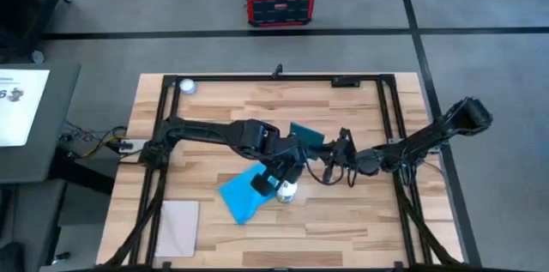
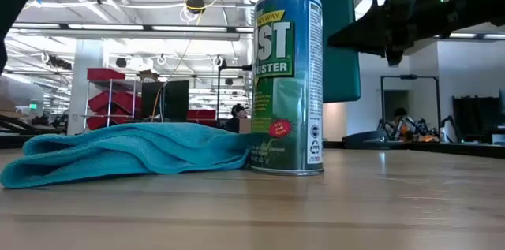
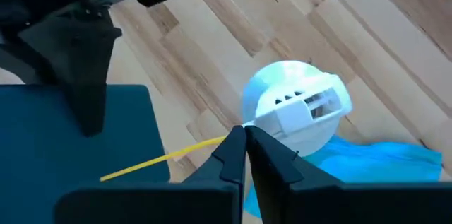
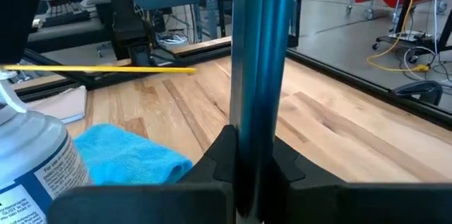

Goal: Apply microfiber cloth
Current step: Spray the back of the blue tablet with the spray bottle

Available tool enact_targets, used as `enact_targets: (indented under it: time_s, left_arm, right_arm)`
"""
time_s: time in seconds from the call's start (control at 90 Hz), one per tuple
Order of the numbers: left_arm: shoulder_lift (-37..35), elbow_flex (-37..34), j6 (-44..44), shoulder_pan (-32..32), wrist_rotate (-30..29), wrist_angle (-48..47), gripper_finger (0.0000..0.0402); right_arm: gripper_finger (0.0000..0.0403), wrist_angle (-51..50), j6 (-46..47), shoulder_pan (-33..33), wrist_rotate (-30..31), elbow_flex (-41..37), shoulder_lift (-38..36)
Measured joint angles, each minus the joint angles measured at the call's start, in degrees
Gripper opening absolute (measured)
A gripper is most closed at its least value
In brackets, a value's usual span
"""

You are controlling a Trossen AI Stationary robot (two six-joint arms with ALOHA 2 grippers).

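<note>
We see two dark arms reaching toward the middle of the light wooden table. The left arm stretches in from the left side, and the left gripper hangs directly over the one white-capped green aerosol can, its fingers pressed together with nothing between them. The right arm comes in from the right, bent at its elbow, and the right gripper pinches the edge of the one dark teal glossy tablet, holding it on edge above the table. The single bright sky-blue microfiber cloth lies bunched on the wood, touching the can's base. One pale grey-white rectangular sheet lies near the table's front left corner, well apart from the cloth.
</note>
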Motion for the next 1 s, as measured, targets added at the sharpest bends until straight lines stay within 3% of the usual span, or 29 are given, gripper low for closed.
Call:
enact_targets:
  time_s: [1.0]
  left_arm:
    - [0.0,1.1,2.2,-0.3,0.0,-0.1,0.0]
  right_arm:
    - [0.0009,-3.0,-0.6,1.2,3.4,0.0,-2.0]
